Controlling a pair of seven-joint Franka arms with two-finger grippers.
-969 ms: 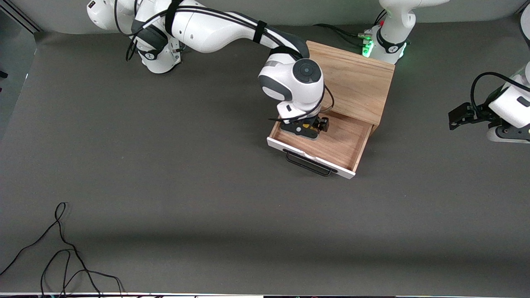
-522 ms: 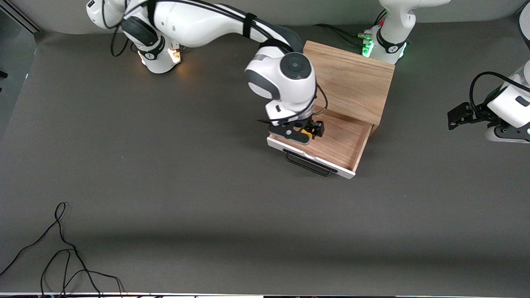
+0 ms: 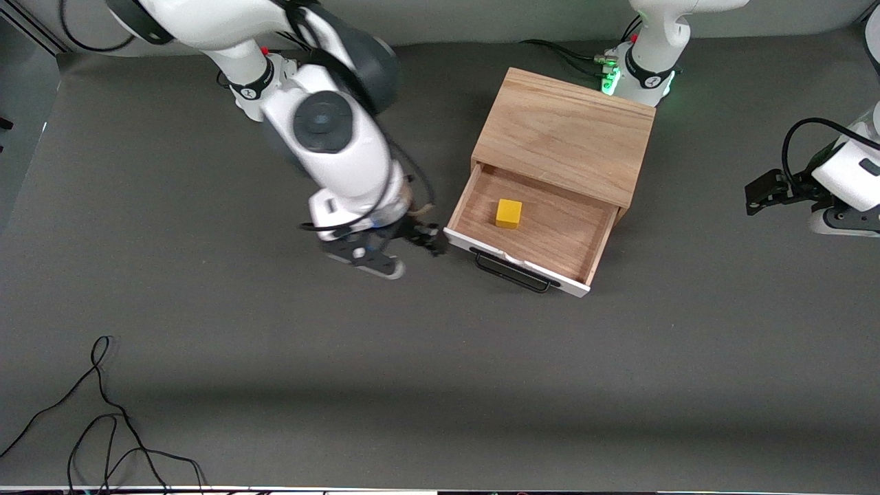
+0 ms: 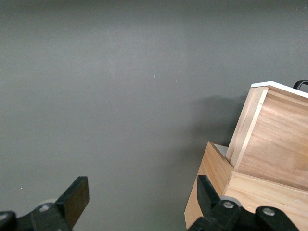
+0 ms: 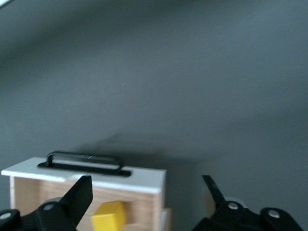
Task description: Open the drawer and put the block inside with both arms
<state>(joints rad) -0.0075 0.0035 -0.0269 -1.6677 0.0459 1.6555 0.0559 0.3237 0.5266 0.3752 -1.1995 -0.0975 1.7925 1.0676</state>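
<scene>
Even overhead light, soft shadows beside the wooden box (image 3: pixel 564 134); right wrist view slightly blurred.

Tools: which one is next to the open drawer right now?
The right tool, open over the table beside the drawer holding the block. The left tool waits open at the table's edge.

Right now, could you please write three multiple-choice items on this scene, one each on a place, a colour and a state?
1. Where is the block?
A. in the drawer
B. on top of the wooden box
C. on the table

2. What colour is the drawer's handle?
A. white
B. black
C. yellow

3. How is the right gripper?
A. shut on the block
B. shut and empty
C. open and empty

Answers:
1. A, the cube lies on the drawer's wood floor.
2. B, a black bar on the white front.
3. C, its fingers stand apart over the table beside the drawer.
</scene>
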